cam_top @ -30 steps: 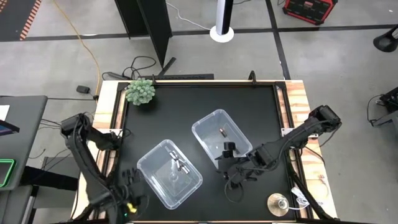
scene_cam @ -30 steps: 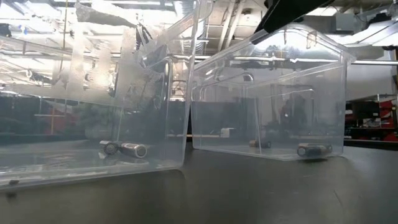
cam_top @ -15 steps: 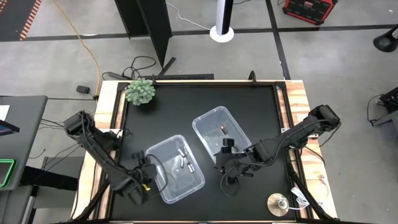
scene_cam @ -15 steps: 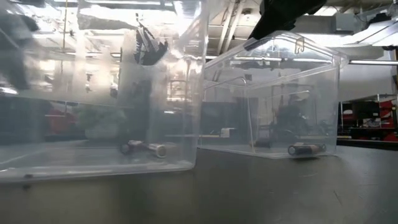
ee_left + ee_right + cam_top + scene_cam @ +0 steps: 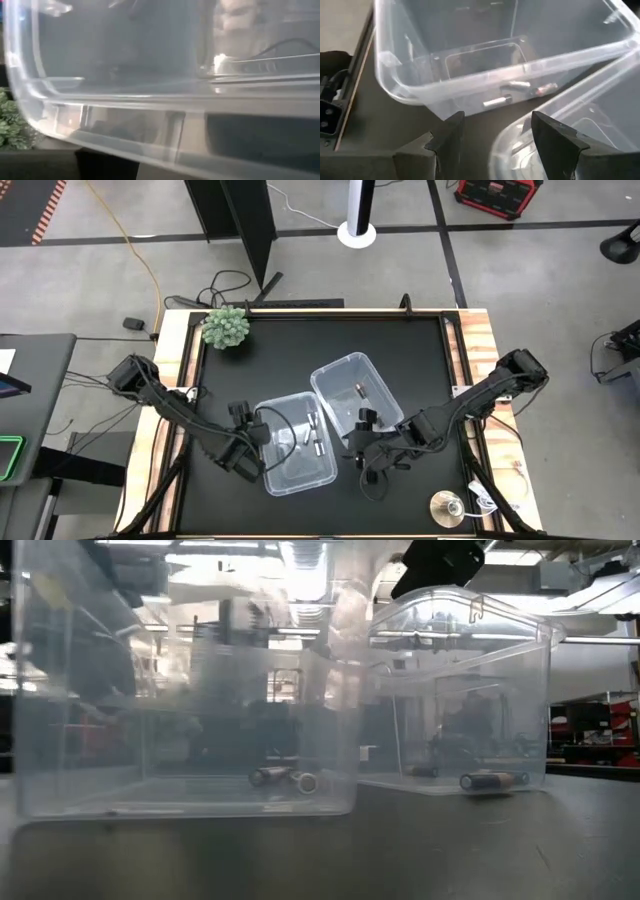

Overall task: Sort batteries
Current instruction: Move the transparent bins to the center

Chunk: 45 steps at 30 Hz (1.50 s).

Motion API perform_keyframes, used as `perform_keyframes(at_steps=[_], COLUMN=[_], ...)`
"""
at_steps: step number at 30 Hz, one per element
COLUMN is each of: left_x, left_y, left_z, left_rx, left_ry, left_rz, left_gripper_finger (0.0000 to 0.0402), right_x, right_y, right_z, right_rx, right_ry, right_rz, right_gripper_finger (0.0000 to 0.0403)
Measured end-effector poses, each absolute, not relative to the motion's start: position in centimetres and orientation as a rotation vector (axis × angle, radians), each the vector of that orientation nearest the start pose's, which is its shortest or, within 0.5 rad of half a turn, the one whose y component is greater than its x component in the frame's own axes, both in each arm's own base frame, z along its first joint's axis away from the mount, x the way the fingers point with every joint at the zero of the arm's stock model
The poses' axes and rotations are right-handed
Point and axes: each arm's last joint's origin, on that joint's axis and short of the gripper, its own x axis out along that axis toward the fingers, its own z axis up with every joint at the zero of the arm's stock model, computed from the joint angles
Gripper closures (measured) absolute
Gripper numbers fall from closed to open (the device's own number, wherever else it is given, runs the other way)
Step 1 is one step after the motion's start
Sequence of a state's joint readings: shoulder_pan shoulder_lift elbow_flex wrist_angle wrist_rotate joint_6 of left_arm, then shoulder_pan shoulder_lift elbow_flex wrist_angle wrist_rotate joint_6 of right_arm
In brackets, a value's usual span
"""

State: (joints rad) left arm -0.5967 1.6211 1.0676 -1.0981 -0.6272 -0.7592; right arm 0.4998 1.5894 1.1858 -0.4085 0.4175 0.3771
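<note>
Two clear bins stand on the black table. The left bin holds whitish-silver batteries, which also show in the low view and the right wrist view. The right bin holds a dark battery with reddish ends, seen in the low view too. My left gripper is at the left bin's left wall, which fills the left wrist view. My right gripper is open at the right bin's near corner. My right gripper comes slanting down from the table's right. The rim of the right bin's near corner lies between its open fingers. I cannot tell whether a finger touches it.
A small green plant sits at the far left corner. A round silver disc lies on the near right edge. Loose cables trail near the right gripper. Wooden rails border the table. Bare table lies beyond the bins.
My left arm swung from the near left corner toward the table's right and far side, up to the left bin. That bin slid right and turned, and its batteries shifted inside. It now stands close against the right bin.
</note>
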Motion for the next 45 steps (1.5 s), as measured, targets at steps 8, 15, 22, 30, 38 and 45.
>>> perform_keyframes(at_steps=[8,15,22,30,38,45], left_x=[23.4,23.4,23.4,22.2,20.5,20.2], left_y=[-12.7,-12.7,-12.4,-13.0,-14.4,-16.5], left_z=[19.9,19.9,19.9,21.0,22.7,22.7], left_rx=[0.282,0.279,0.283,0.265,0.172,0.091], left_ry=[1.197,1.192,1.166,1.142,1.041,0.961], left_rz=[0.538,0.545,0.588,0.579,0.537,0.454], left_gripper_finger=[0.0194,0.0194,0.0194,0.0194,0.0194,0.0194], right_x=[30.1,29.9,29.9,30.2,29.6,27.5], right_y=[15.8,16.2,16.7,16.6,16.3,12.2], right_z=[25.8,25.9,26.1,26.8,29.3,28.2], right_rx=[0.04,0.084,0.084,-0.067,-0.308,-0.339], right_ry=[0.726,0.723,0.703,0.671,0.674,0.904], right_rz=[-0.04,-0.03,0.017,0.032,-0.093,-0.35], right_gripper_finger=[0.0158,0.0158,0.0158,0.0158,0.017,0.028])
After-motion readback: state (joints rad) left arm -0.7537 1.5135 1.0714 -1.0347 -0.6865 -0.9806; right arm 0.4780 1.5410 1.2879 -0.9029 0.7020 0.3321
